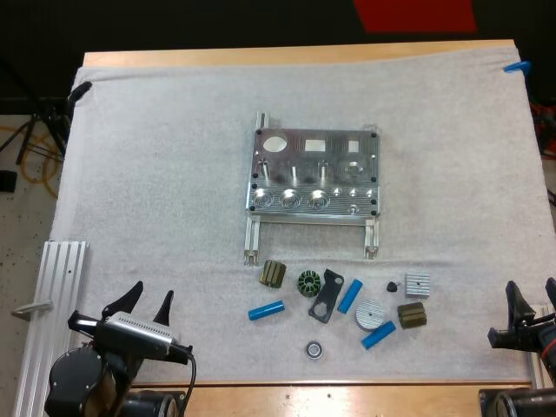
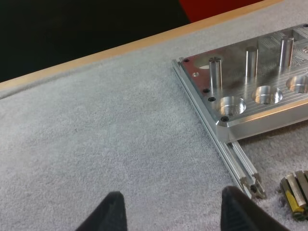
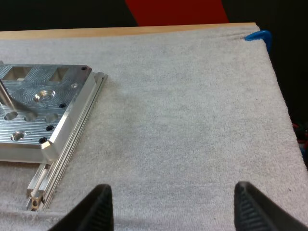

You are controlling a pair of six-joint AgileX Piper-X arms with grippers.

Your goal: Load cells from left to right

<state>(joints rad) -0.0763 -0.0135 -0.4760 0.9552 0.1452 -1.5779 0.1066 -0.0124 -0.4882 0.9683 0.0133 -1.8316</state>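
Both hands wait at the near edge of the mat (image 1: 174,174): the left hand (image 1: 151,294) at 7 o'clock from the fixture (image 1: 314,174), the right hand (image 1: 532,295) at 4 o'clock, each spread apart and gripping nothing. Three blue cells lie loose on the mat at 6 o'clock from the fixture, among small dark parts (image 1: 307,282): the left cell (image 1: 266,310), the middle cell (image 1: 350,295) and the right cell (image 1: 378,334). They look rigid, smooth and light, so they would probably roll or slip if nudged. The surest hold seems to be across the middle of the barrel, with the hand square to its long axis. The left cell lies clear of its neighbours, while the middle cell lies just beside a bracket (image 1: 324,300) that may crowd the grasp. Round pockets (image 2: 232,105) in the fixture's near row look empty.
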